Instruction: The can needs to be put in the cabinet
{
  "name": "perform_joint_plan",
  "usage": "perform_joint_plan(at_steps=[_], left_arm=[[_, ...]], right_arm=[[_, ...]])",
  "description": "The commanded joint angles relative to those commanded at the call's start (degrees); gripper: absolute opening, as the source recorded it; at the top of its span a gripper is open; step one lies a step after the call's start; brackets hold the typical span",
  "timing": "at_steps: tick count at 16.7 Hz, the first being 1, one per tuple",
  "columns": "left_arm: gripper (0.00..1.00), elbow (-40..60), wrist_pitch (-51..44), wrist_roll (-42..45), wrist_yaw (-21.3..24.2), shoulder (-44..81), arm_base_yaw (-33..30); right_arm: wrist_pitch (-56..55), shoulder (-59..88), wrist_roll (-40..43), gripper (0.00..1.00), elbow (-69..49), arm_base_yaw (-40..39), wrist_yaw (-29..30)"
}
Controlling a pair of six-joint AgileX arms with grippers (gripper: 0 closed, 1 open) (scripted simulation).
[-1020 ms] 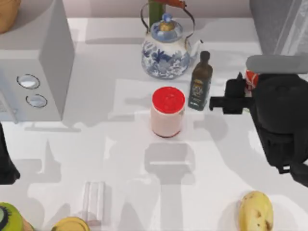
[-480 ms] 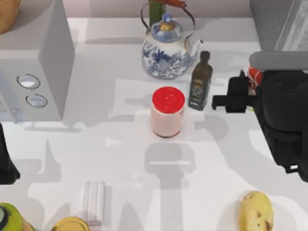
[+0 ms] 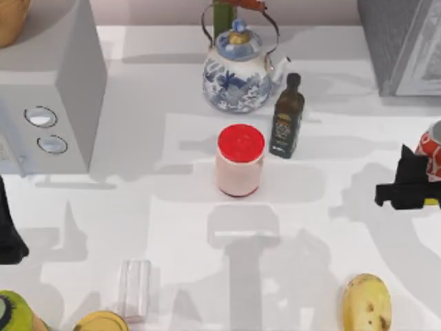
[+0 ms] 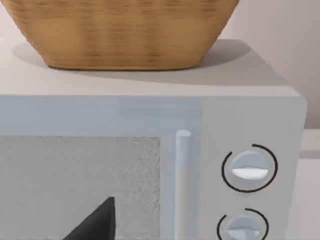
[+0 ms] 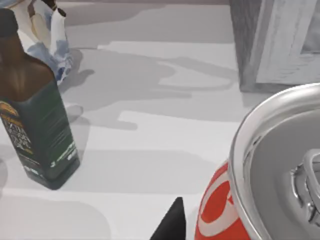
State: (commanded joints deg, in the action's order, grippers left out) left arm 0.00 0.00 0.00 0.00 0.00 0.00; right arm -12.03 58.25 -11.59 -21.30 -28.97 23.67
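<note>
Can [image 3: 433, 148]: held off the table, at the right, upright, long axis vertical, silver top up.
Right gripper [image 3: 422, 181]: dark fingers against the can, apparently pinching it, though the grip is partly cut off.
Cabinet [image 3: 403, 41]: grey, back right corner.
Nearby: olive oil bottle [image 3: 286, 118], pink jar [image 3: 240, 161], teapot [image 3: 238, 69], banana [image 3: 366, 302].
Left arm [image 3: 8, 231]: parked at the left edge, by the microwave [image 3: 48, 89].

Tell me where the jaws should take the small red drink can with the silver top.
Grip the small red drink can with the silver top across its round side wall, below the rim. It is held upright off the table, at the right, so a level approach from the side suits it. The right gripper already holds it by that wall.
</note>
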Motion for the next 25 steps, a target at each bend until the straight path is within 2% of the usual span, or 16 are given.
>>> perform_joint_plan(at_steps=[7, 12, 21, 25], left_arm=[[1.00, 0.00, 0.00, 0.00, 0.00, 0.00, 0.00], [1.00, 0.00, 0.00, 0.00, 0.00, 0.00, 0.00], [1.00, 0.00, 0.00, 0.00, 0.00, 0.00, 0.00], [1.00, 0.00, 0.00, 0.00, 0.00, 0.00, 0.00]], right_arm=[[8.01, -39.01, 5.98, 0.00, 13.65, 16.84, -15.33], [11.45, -55.62, 10.62, 0.00, 20.16, 27.04, -22.41], [12.28, -57.36, 11.39, 0.00, 20.49, 28.61, -23.55], [16.38, -48.88, 10.87, 0.00, 12.15, 26.72, -23.01]])
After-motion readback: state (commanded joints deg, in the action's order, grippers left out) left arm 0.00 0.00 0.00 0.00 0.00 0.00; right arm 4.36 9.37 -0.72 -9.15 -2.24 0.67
